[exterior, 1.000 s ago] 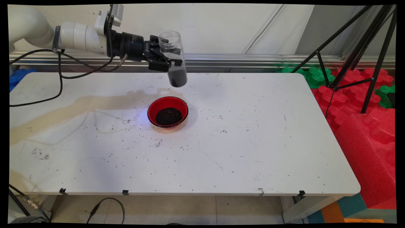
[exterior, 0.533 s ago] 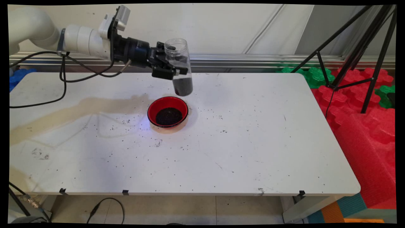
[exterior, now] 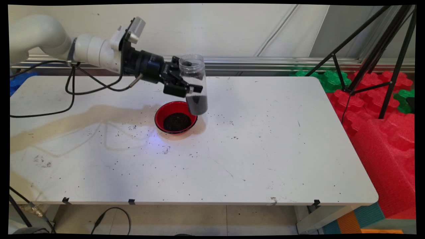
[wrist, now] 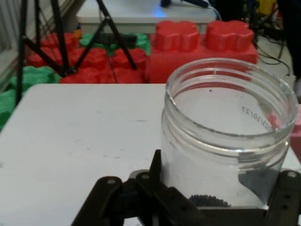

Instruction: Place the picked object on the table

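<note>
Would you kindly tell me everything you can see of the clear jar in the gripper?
The jar is clear plastic, tall and round, with a threaded open mouth and no lid. Dark granules fill its lower part. It hangs nearly upright, slightly tilted, above the table, clamped sideways in the gripper, over the far right rim of the red bowl.

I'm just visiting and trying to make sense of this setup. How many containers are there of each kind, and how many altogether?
Jar, clear, dark grains in the bottom, held in the gripper above the table: 1
Bowl, red, dark grains inside, on the table: 1
Total: 2
</note>
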Tool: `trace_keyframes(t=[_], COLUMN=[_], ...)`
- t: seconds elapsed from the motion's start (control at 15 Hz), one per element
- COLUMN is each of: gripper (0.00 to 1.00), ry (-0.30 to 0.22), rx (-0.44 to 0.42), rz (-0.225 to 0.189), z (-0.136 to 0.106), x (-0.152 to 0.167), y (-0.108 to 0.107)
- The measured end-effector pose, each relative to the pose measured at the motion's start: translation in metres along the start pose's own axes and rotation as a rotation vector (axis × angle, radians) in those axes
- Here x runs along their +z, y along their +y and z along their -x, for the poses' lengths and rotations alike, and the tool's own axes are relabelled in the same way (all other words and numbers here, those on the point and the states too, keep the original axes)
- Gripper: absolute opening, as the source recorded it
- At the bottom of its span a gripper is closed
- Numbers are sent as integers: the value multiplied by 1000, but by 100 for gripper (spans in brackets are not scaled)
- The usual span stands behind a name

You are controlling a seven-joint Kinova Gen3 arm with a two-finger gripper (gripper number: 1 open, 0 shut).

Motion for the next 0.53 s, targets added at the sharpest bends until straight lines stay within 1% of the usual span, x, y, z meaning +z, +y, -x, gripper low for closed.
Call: trace_keyframes(t=[0.2, 0.53], gripper=[0, 0], ry=[-8, -19], rx=[-5, -7], rz=[36, 72], z=[8, 19], x=[10, 21], y=[8, 17])
